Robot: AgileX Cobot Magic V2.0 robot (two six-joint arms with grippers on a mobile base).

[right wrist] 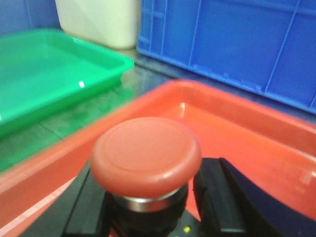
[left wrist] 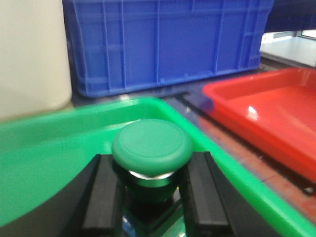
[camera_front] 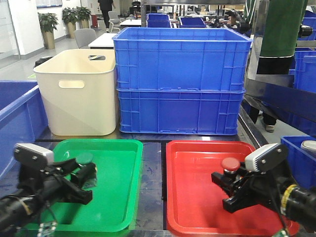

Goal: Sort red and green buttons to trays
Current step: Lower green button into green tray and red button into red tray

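Observation:
The green button (left wrist: 152, 144) stands upright between the black fingers of my left gripper (left wrist: 152, 170), which is shut on its dark base over the green tray (left wrist: 44, 148). From the front view the left gripper (camera_front: 81, 174) sits over the left half of the green tray (camera_front: 101, 143). My right gripper (right wrist: 150, 190) is shut on the red button (right wrist: 146, 154), cap up, over the red tray (right wrist: 242, 131). In the front view the red button (camera_front: 230, 164) and right gripper (camera_front: 223, 181) are above the right part of the red tray (camera_front: 197, 144).
Behind the trays stand a cream bin with handle slots (camera_front: 79, 94) and two stacked blue crates (camera_front: 181, 81). More blue crates flank the table at the left (camera_front: 14, 121) and right (camera_front: 300, 160). A narrow strip of table separates the two trays.

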